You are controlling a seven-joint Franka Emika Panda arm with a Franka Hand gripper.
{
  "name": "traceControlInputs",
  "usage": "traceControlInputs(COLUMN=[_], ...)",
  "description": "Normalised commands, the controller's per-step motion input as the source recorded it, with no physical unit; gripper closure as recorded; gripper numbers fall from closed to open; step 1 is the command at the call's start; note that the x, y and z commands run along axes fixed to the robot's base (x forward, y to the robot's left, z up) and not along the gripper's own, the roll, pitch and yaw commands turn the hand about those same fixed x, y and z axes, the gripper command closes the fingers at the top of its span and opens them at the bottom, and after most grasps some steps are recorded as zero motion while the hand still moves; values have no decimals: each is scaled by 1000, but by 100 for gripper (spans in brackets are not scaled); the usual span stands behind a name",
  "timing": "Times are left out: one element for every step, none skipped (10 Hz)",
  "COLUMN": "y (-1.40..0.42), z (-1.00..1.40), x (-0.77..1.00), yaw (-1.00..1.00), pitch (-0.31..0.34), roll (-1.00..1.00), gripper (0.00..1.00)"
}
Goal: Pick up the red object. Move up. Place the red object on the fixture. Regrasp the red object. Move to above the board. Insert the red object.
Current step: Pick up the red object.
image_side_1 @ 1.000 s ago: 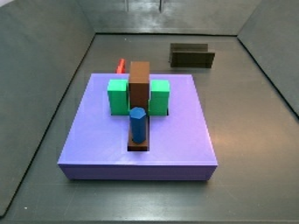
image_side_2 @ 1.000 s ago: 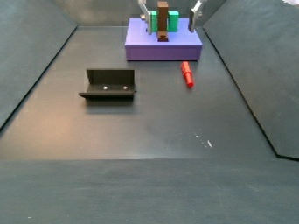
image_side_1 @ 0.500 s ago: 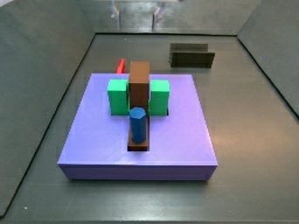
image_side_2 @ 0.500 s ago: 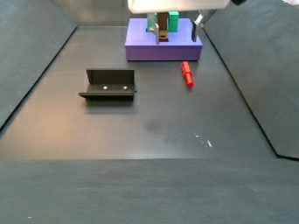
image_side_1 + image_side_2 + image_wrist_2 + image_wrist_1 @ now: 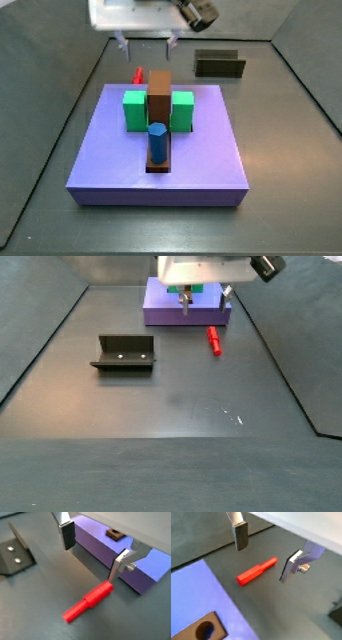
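Matte grey floor (image 5: 174,406), fingers (image 5: 67,536) apart.

No readable text anywhere, honestly. No labels, brands or numbers on any piece. The pincer (image 5: 90,554) hangs above the floor, unmarked too.

A long brown rectangular bar (image 5: 159,96) lies between two bright green square blocks (image 5: 135,110), with an upright blue cylindrical peg (image 5: 158,143) at the bar's near end.
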Motion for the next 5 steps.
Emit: traceControlInputs(y=[-223, -189, -71, 0, 0], z=[-517, -560, -463, -326, -191], x=[-429, -340, -337, -191, 0], yaw=[60, 80, 0, 0, 0], pitch=[-149, -181, -214, -211, -163], roll=[33, 80, 20, -31, -31], gripper=[0, 0, 0, 0, 0])
